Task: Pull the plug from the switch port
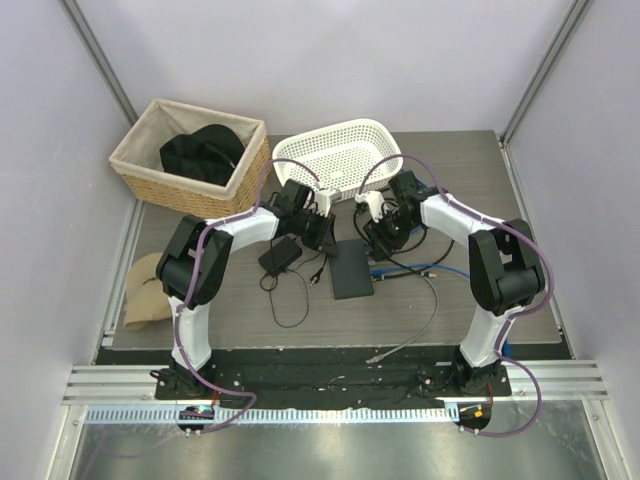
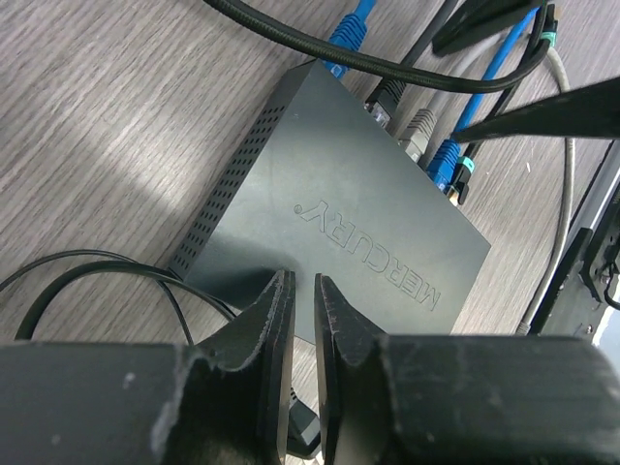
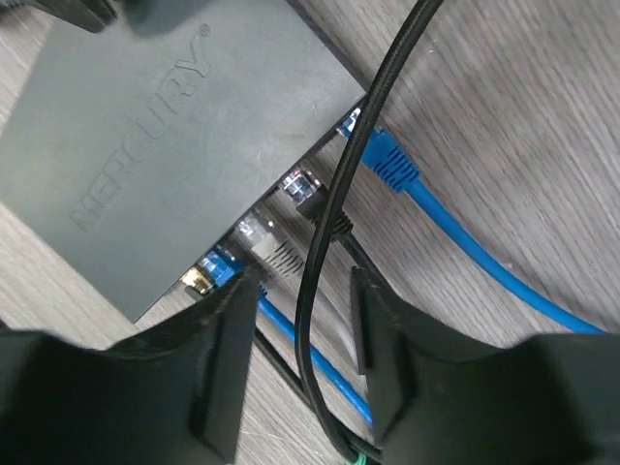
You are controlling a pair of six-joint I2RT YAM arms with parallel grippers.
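The flat matte-black rectangular switch (image 1: 352, 270) lies at the centre of the overhead frame on the grey wood-grain counter (image 1: 470, 165). A blue plug (image 3: 387, 160), a black plug (image 3: 312, 201), a grey plug (image 3: 254, 232) and a second blue plug (image 3: 218, 263) sit along its edge. At bottom centre of the right wrist view, the right jaws stand wide around a loose black cable (image 3: 373, 92). The left jaws are almost together, gripping nothing, over the switch's left edge in the overhead frame.
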